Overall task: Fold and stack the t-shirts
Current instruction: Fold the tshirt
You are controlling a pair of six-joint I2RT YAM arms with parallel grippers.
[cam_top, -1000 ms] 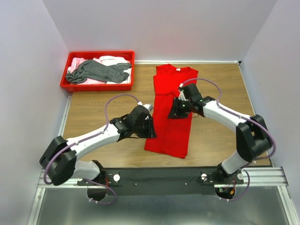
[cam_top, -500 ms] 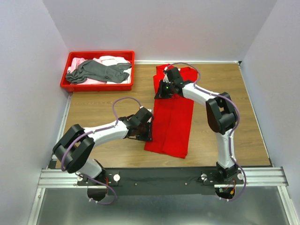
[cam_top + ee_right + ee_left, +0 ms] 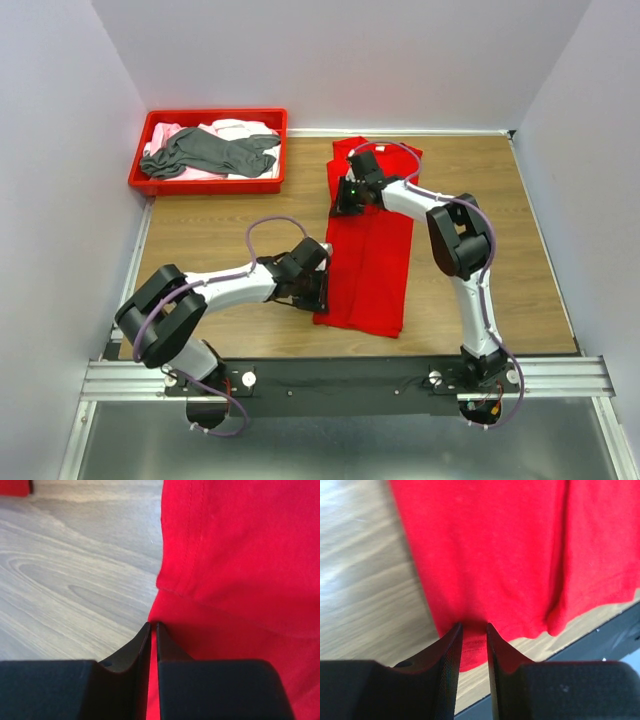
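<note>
A bright red t-shirt (image 3: 372,240) lies folded into a long strip down the middle of the table. My left gripper (image 3: 322,292) sits on its near left corner. In the left wrist view the jaws (image 3: 472,625) stand a narrow gap apart, with the red hem (image 3: 472,652) flat between them. My right gripper (image 3: 343,200) is at the shirt's left edge near the sleeve. In the right wrist view it (image 3: 153,624) is pinched shut on the red cloth (image 3: 240,555). A dark grey t-shirt (image 3: 210,152) and pale pink and white ones (image 3: 235,128) lie crumpled in the tray.
A red plastic tray (image 3: 135,180) stands at the back left of the wooden table (image 3: 210,230). White walls close in the left, back and right sides. A black rail (image 3: 340,375) runs along the near edge.
My right arm swung from the shirt's middle to its left edge near the sleeve. My left gripper slid nearer onto the shirt's near left corner, nudging that corner slightly.
</note>
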